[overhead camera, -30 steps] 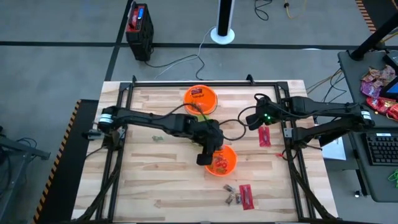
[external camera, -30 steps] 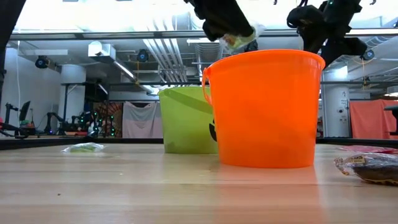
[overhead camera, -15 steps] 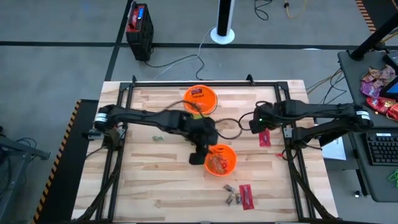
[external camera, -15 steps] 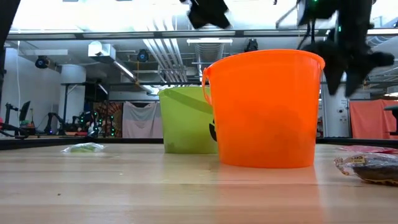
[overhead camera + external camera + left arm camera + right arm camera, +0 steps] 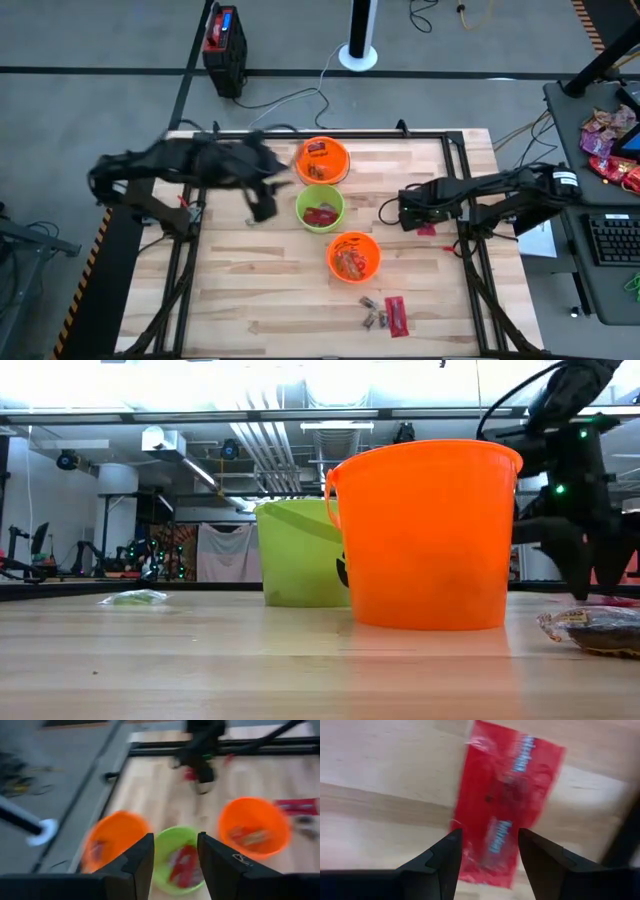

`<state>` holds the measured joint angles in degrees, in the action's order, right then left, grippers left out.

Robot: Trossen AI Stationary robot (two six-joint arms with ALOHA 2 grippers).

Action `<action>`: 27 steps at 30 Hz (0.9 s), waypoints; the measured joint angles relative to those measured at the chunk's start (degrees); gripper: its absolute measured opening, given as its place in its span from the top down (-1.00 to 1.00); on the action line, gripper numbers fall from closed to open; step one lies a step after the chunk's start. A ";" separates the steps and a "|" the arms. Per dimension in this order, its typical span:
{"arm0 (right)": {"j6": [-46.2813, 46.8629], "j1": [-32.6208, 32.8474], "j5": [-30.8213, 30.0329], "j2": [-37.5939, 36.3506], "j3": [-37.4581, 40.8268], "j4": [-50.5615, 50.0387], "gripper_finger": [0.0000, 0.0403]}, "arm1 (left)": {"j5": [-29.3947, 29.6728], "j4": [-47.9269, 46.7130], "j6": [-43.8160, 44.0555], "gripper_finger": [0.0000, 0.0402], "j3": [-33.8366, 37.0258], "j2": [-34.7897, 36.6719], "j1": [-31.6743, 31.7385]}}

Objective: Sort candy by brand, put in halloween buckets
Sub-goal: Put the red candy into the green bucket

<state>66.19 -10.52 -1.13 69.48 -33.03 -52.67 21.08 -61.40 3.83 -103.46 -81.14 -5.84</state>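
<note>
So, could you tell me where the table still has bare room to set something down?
The near-left boards are bare, bordered by the table frame and the near orange bucket. It is crowded down the middle, where the green bucket and far orange bucket line up, and by the loose candy near front.

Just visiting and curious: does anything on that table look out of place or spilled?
Nothing is spilled; the three buckets stand upright. A few candies still lie loose near the table's front edge, and a red packet lies flat under the right hand.
</note>
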 joint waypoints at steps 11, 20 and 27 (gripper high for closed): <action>-0.24 -0.02 1.18 3.00 1.98 5.37 0.56 | 4.99 -14.11 6.62 0.36 11.43 10.64 3.02; 0.02 0.13 -3.17 -1.47 -5.53 -1.46 0.90 | -8.39 3.47 11.40 0.36 39.99 20.89 4.91; -10.76 0.13 -12.60 -5.01 -23.59 1.64 0.91 | -14.71 14.80 16.34 0.36 58.74 23.63 4.99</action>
<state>55.43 -10.39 -13.74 64.47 -56.62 -51.03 6.37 -46.59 20.18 -44.72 -57.51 -0.84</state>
